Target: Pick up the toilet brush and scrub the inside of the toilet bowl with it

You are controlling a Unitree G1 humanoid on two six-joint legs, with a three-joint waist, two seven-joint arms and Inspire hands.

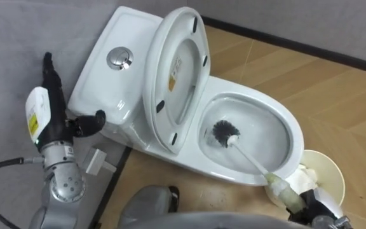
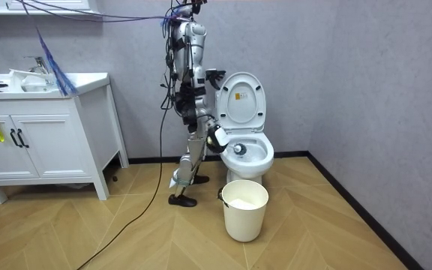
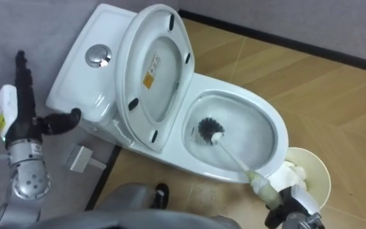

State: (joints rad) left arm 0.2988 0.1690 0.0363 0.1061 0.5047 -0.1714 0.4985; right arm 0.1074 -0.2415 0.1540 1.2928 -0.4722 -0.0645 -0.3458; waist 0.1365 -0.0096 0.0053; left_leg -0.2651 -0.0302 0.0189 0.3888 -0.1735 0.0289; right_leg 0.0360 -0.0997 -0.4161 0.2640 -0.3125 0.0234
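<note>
Right hand (image 1: pixel 314 205) grips the brush (image 1: pixel 254 161) handle, bristles in the toilet bowl (image 1: pixel 296 131); left hand (image 1: pixel 56 124) spread.

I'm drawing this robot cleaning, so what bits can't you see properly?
- Right hand, gripping the toilet brush: eye views, partly cut off by the bottom edge.
- Bucket: eye views, partly hidden behind the toilet bowl; room view, contents too small to tell.
- Lid sticker: eye views, print too small.
- Left hand, open beside the tank: room view, too small.
</note>
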